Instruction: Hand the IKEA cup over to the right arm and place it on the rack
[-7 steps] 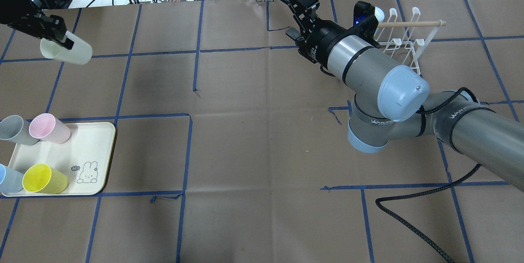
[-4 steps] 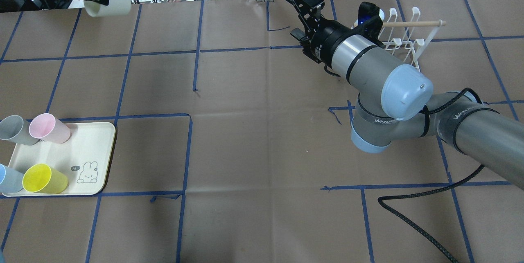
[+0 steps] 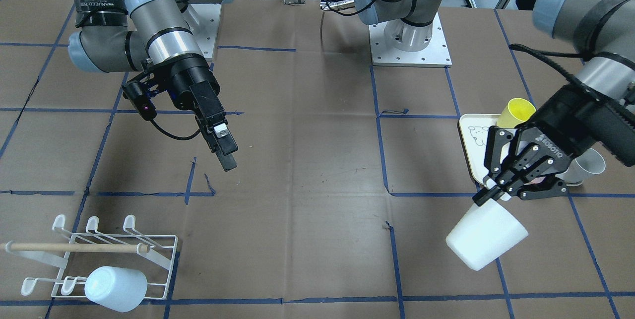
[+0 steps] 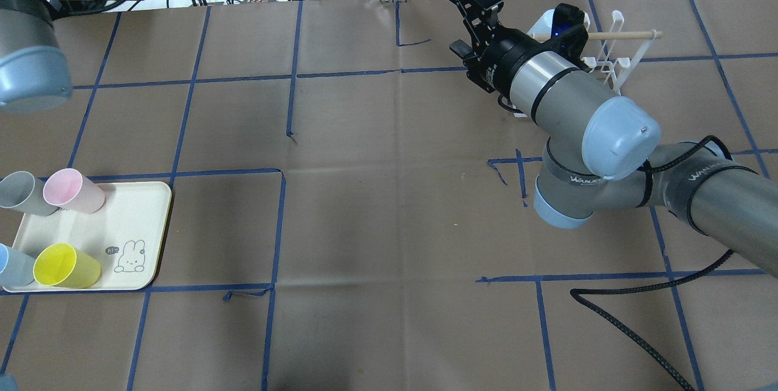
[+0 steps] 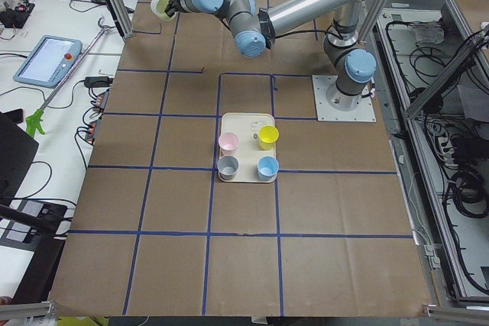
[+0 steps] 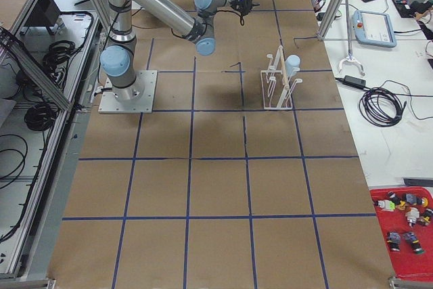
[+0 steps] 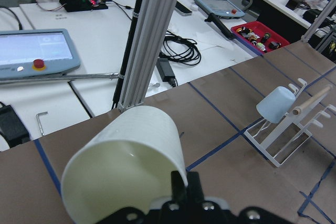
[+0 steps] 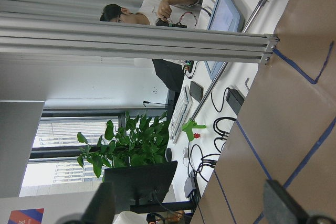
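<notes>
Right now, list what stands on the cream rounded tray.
Four plastic cups stand on the cream rounded tray: pink cup, grey cup, yellow cup, blue cup. Whatever lies beneath them is covered.

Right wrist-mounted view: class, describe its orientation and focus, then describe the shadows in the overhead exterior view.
Right wrist-mounted view: turned sideways, the plant lying sideways; the right pincer at the bottom edge is dark and blurred, the background sharp. Overhead exterior view: soft, diffuse shadows on the brown table paper.
</notes>
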You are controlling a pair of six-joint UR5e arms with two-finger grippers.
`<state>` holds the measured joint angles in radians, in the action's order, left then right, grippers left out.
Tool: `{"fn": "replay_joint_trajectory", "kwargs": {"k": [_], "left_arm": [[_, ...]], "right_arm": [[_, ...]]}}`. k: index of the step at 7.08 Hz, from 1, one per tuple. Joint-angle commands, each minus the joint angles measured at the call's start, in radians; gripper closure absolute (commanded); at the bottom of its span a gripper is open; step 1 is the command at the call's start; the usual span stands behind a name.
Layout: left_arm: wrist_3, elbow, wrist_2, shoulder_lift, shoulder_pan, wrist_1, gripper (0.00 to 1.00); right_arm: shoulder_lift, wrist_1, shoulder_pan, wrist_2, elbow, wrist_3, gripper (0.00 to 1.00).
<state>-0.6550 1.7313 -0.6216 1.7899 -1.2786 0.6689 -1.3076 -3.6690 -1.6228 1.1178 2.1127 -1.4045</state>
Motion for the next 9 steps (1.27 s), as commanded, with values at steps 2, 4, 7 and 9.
{"fn": "replay_joint_trajectory", "kwargs": {"k": [2,4,7,9], "left_arm": [[0.008,0.083,0.162,0.109,-0.123,-0.32,1.0],[0.035,0.088,0.194,0.182,-0.174,-0.495,1.0],[0.058,0.129,0.194,0.18,-0.231,-0.582,1.0],[0.124,0.181,0.194,0.175,-0.237,-0.661,1.0]], "right_arm": [[0.001,0.001,0.001,-0.006,0.004,-0.002,0.0],[0.001,0.003,0.004,-0.007,0.004,-0.002,0.0],[0.004,0.012,0.001,-0.001,0.001,-0.004,0.0],[0.011,0.012,-0.002,-0.006,-0.004,-0.161,0.0]]}}
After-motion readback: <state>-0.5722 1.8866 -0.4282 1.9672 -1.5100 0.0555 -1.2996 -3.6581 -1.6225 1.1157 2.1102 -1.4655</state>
